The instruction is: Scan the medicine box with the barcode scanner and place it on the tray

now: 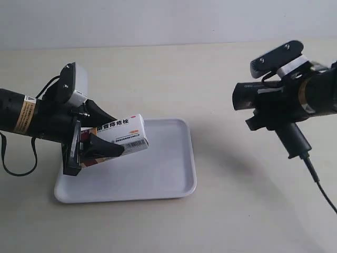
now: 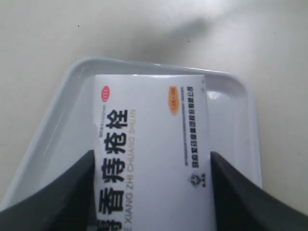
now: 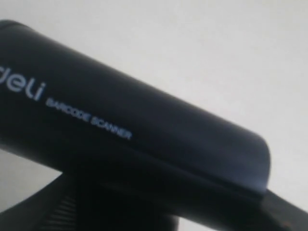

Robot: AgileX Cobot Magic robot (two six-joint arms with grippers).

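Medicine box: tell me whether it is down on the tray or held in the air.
In the air. The small white medicine carton is clamped in the left gripper, tilted above the flat white plastic tray.

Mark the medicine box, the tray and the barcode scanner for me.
medicine box [image 1: 128, 135]: exterior view, on its white barcode side.
tray [image 1: 163, 168]: exterior view, on its bare floor right of the box.
barcode scanner [image 1: 293, 138]: exterior view, on its handle below the head.
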